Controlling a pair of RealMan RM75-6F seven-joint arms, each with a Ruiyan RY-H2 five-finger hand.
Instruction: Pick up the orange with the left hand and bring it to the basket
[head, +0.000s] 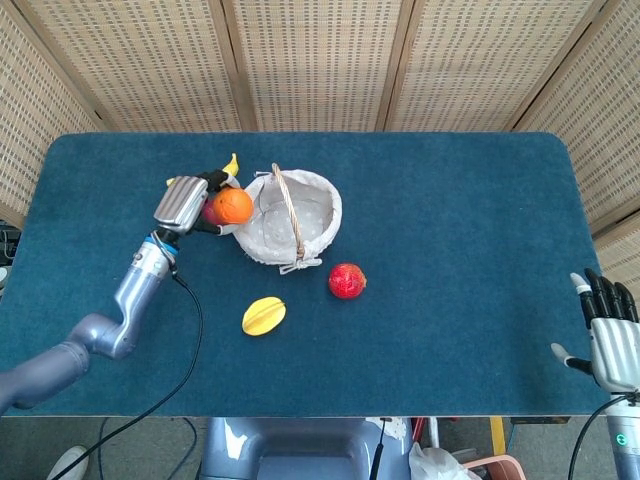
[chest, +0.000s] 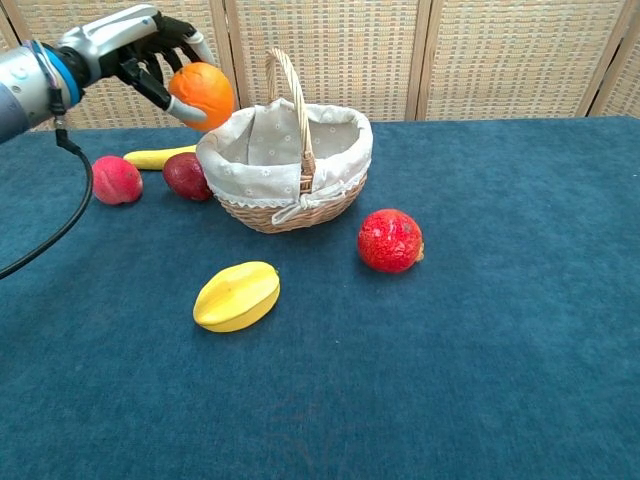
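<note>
My left hand (head: 188, 203) (chest: 150, 50) grips the orange (head: 233, 206) (chest: 201, 96) and holds it in the air just left of the wicker basket (head: 322, 222) (chest: 300, 205), near its rim. The basket has a white cloth lining and an upright handle, and nothing shows inside it. My right hand (head: 610, 341) rests open at the table's near right corner, far from the fruit; the chest view does not show it.
On the blue table lie a banana (chest: 156, 157), a pink peach (chest: 115, 180), a dark red fruit (chest: 186, 176) left of the basket, a yellow starfruit (head: 263, 315) (chest: 237, 295) and a red pomegranate (head: 346, 281) (chest: 390, 240) in front of it.
</note>
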